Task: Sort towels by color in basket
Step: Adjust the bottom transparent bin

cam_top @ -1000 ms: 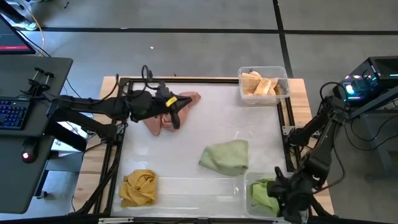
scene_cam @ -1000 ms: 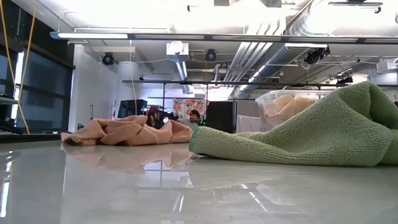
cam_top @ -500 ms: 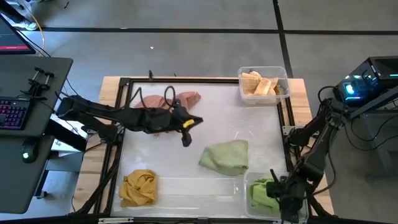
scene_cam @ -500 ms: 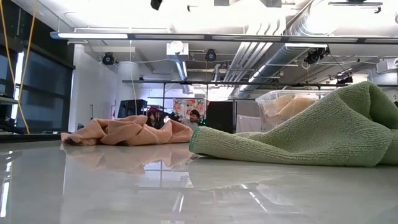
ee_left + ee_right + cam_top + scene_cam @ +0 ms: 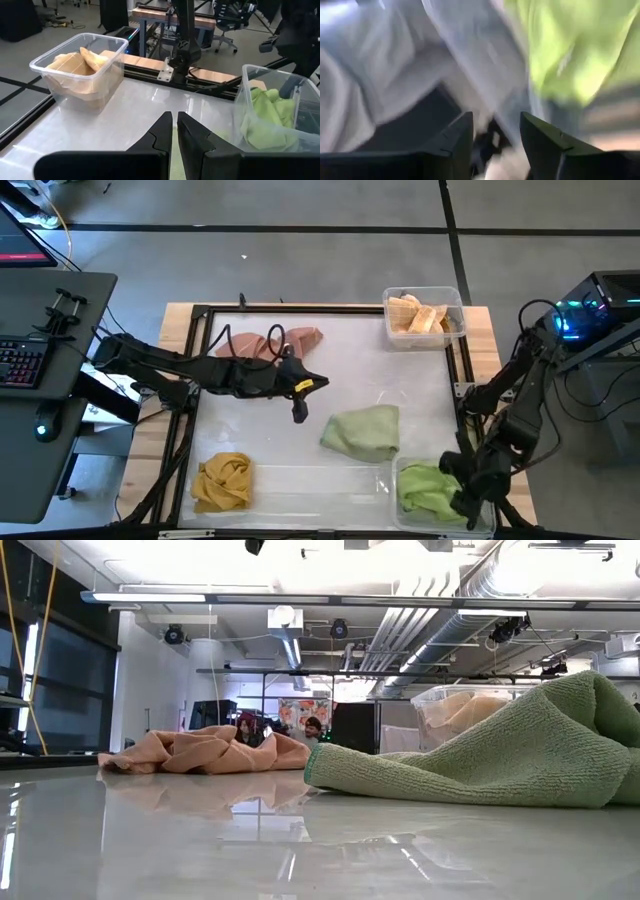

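High view: left gripper [image 5: 298,412], fingers pressed together and empty, has stopped between the salmon towel [image 5: 262,345] and the loose green towel [image 5: 364,431]; right gripper [image 5: 462,502], fingers apart, is withdrawing from the binned green towel [image 5: 425,486].

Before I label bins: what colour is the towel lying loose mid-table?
Light green towel, clearest in the high view.

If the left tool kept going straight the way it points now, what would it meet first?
Probably the loose green towel on the table. The left tool, shut and empty, points that way. The clear bin of green towels sits farther along. Depth is unclear, so it could pass above the towel.
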Controlling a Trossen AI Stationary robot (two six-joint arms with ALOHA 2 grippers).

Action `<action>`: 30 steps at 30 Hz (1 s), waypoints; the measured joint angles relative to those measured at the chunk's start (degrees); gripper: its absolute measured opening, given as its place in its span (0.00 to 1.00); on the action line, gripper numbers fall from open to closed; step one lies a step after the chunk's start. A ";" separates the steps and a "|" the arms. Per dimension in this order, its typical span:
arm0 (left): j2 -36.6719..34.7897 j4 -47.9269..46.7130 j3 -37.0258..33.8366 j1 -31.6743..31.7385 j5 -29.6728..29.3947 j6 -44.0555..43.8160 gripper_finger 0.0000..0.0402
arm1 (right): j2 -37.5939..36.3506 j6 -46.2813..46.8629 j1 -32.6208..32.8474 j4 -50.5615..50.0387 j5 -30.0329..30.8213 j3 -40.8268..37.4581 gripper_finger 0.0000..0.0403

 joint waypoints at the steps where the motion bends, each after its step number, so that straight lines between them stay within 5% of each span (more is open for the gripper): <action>1: 0.00 -0.13 0.00 0.00 0.02 0.00 0.04 | 0.00 -0.99 0.59 -0.40 3.75 0.00 0.40; 7: 0.00 -0.62 0.00 0.00 0.02 0.02 0.04 | 2.60 -13.72 1.33 -3.92 21.23 -0.04 0.47; 12: 0.00 -1.92 0.00 -0.27 0.02 -2.11 0.04 | 7.08 -23.79 0.28 -0.84 22.24 0.68 0.43; 20: -0.04 -0.91 0.00 -0.37 -1.40 -4.22 0.04 | 7.31 -45.67 -9.93 -0.57 40.13 6.91 0.37; 25: -0.04 -1.17 0.00 -0.38 -1.64 -4.56 0.04 | 7.34 -60.58 -22.99 1.03 36.43 4.39 0.37; 30: -0.02 -4.75 0.00 -0.39 -1.66 -8.72 0.04 | 7.39 -70.86 -33.68 11.63 21.94 -2.36 0.39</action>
